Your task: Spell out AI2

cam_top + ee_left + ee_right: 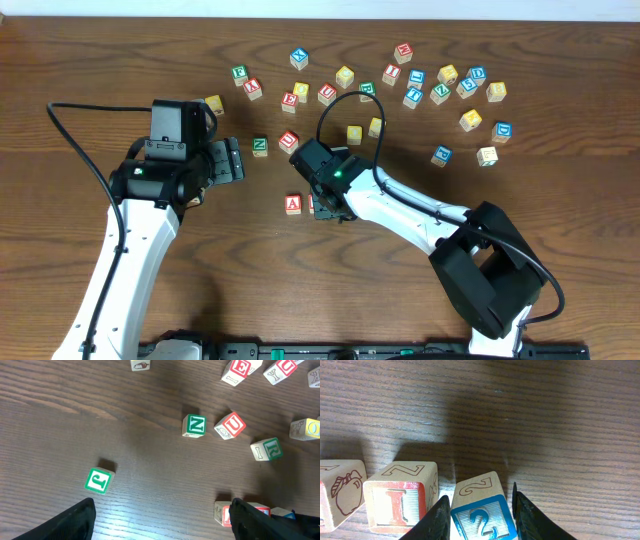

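The right hand brackets the small wooden cube with a blue 2, which rests on the dark wood-grain worktop just beside the wooden cube with a red I, itself next to the wooden cube with a red A; whether the fingers press it cannot be told, and the left hand hangs spread wide. The cubes are judged light, rigid and smooth, best taken across two opposite flat faces. Also legible: an outlined Z atop the I cube, an outlined 2 atop the 2 cube.

Cubes read red A, red I, blue 2, green N, red U.
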